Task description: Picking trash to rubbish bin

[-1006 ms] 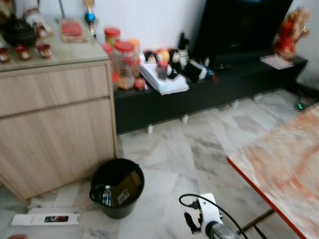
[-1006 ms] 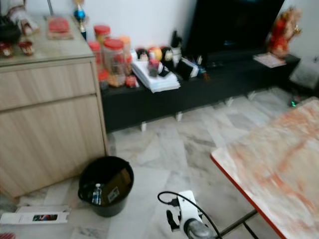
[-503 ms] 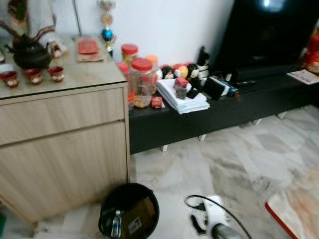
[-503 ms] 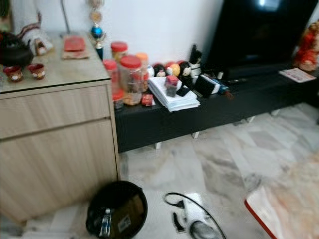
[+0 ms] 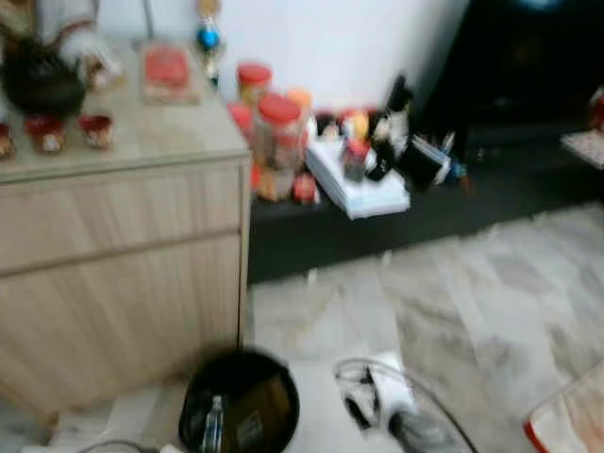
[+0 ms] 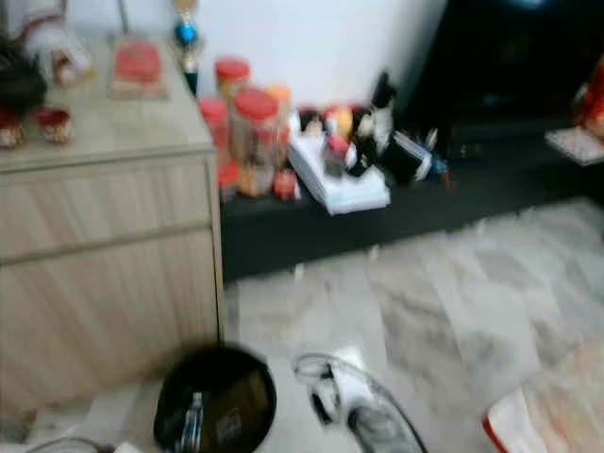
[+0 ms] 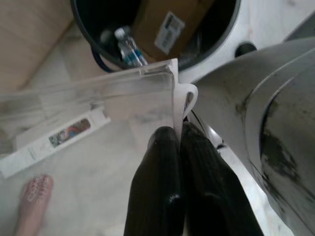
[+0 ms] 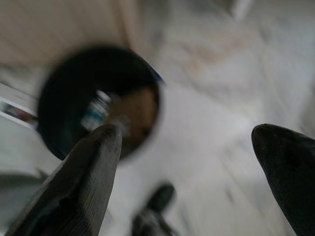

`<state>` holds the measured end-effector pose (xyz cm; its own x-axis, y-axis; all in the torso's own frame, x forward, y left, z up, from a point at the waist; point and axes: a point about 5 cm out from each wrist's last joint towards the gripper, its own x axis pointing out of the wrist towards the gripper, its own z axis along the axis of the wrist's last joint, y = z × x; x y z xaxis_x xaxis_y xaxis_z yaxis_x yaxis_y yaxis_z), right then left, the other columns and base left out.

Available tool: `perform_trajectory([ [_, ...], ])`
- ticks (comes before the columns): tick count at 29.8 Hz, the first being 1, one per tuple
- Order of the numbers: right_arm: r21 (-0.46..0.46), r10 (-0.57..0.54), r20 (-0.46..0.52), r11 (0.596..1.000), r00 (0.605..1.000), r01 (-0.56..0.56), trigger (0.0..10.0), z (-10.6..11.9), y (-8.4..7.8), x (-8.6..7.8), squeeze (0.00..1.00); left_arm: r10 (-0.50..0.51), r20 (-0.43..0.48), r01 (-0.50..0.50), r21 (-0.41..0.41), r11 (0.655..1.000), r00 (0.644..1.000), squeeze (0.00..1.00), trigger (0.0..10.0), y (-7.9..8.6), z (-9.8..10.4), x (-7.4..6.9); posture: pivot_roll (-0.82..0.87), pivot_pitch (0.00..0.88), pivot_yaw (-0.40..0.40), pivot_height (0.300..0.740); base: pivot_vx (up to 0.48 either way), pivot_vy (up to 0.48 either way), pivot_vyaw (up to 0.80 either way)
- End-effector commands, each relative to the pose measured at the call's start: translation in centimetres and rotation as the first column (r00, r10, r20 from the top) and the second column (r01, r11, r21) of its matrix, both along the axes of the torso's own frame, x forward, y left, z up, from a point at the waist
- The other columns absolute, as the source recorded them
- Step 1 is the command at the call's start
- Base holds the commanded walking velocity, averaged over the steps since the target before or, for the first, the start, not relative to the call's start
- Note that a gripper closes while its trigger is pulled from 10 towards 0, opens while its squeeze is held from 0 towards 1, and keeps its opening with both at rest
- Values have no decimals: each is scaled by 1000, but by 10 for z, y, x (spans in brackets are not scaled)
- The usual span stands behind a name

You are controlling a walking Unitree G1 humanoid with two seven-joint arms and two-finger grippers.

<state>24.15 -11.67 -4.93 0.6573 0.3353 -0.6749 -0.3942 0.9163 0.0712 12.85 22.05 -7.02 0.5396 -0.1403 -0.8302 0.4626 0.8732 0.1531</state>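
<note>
Beside the bin (image 7: 224, 37) rim, left tool (image 7: 178, 140) pinches seemingly clear plastic (image 7: 98, 101).

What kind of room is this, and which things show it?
Probably a home living room: a wooden cabinet bearing a teapot and cups, a low black media unit crowded with jars and papers, and a marble-tiled floor where a black bin stands.

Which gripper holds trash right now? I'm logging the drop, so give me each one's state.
Left gripper: shut on the clear plastic container.
Right gripper: open, holding nothing.
</note>
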Motion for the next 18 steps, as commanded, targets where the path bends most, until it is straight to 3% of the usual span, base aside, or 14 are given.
perform_trajectory([
  [1, -25, 7, 24, 1000, 1000, -6, 10000, 4, -11, 6, 0, 54, 631, 106, -214, 971, 774, 0, 10000, -46, 122, 131, 135, 0, -131, 740, 0, 0, 0],
  [3, -15, 27, 54, 1000, 998, -26, 10000, 10, -5, 14, 0, 111, 706, 112, -262, 958, 699, 0, 10000, -53, 149, 154, 133, 0, -130, 740, 0, 0, 0],
  [4, -15, 27, 54, 1000, 998, -26, 10000, 10, -5, 14, 0, 111, 706, 112, -262, 958, 699, 0, 10000, -53, 149, 154, 133, 0, -130, 740, 0, 0, 0],
  [5, -7, 37, 69, 999, 997, -37, 10000, 14, -2, 18, 0, 137, 726, 116, -287, 951, 674, 0, 10000, -60, 156, 164, 133, 0, -130, 740, 0, 0, 0],
  [6, 3, 51, 88, 999, 995, -51, 10000, 19, 4, 23, 0, 149, 723, 110, -299, 948, 674, 0, 10000, -69, 158, 174, 121, 0, -125, 740, 0, 0, 0],
  [8, 16, 55, 104, 998, 993, -57, 10000, 23, 8, 28, 0, 60, 700, 139, -224, 965, 711, 0, 10000, -82, 151, 180, 111, 0, -124, 740, 0, 0, 0],
  [10, 28, 51, 114, 998, 992, -54, 10000, 25, 11, 30, 0, 35, 624, 107, -188, 976, 781, 0, 10000, -92, 136, 183, 100, 0, -117, 740, 0, 0, 0],
  [11, 28, 51, 114, 998, 992, -54, 10000, 25, 11, 30, 0, 35, 624, 107, -188, 976, 781, 0, 10000, -92, 136, 183, 100, 0, -117, 740, 0, 0, 0],
  [12, 34, 50, 113, 998, 992, -54, 10000, 25, 12, 30, 0, 24, 559, 82, -164, 983, 829, 0, 10000, -97, 125, 181, 94, 0, -113, 740, 0, 0, 0],
  [14, 34, 50, 113, 998, 992, -54, 10000, 25, 12, 30, 0, 24, 559, 82, -164, 983, 829, 0, 10000, -97, 125, 181, 94, 0, -113, 740, 0, 0, 0],
  [15, 36, 51, 96, 998, 994, -55, 10000, 21, 12, 25, 0, 41, 474, 43, -165, 985, 880, 0, 10000, -101, 107, 174, 93, 0, -111, 740, 0, 0, 0],
  [18, 35, 55, 71, 998, 996, -58, 10000, 16, 11, 19, 0, 97, 361, -46, -149, 988, 927, 0, 10000, -96, 84, 161, 92, 0, -109, 740, 0, 0, 0],
])
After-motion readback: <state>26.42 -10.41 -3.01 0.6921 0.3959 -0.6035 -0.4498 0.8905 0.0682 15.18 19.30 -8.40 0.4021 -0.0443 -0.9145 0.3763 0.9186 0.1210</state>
